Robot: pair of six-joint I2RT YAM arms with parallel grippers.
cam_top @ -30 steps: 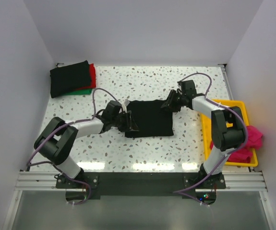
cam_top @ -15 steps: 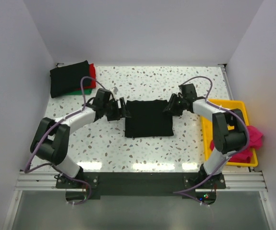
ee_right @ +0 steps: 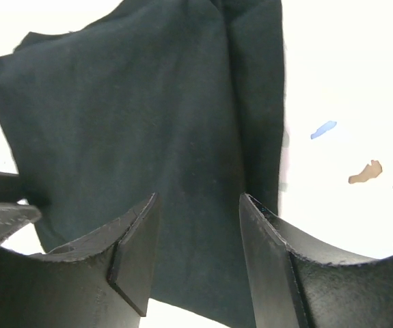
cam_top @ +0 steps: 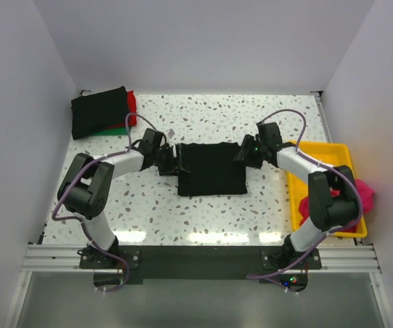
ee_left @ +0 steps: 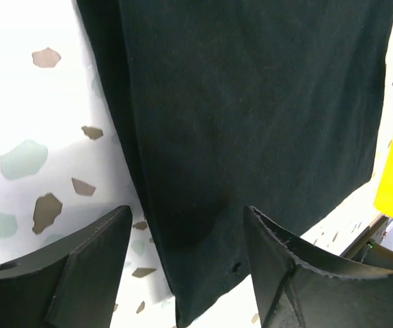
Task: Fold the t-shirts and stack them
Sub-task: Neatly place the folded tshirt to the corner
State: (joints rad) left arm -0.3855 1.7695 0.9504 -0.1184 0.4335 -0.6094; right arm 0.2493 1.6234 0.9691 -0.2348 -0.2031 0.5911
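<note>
The top camera is looking down from above and behind the arm bases, taking in the whole desk. Both wrist cameras are looking past their own fingers, close to the black t-shirt, which all views are sharing.

Black t-shirt lies folded mid-table — folded stack far-left, pink shirt crumpled right.

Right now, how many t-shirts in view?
5. One black shirt folded at centre. Far-left stack: black top shirt, red shirt, green shirt. One pink shirt in the yellow tray, right. The pink heap may hide more.
</note>
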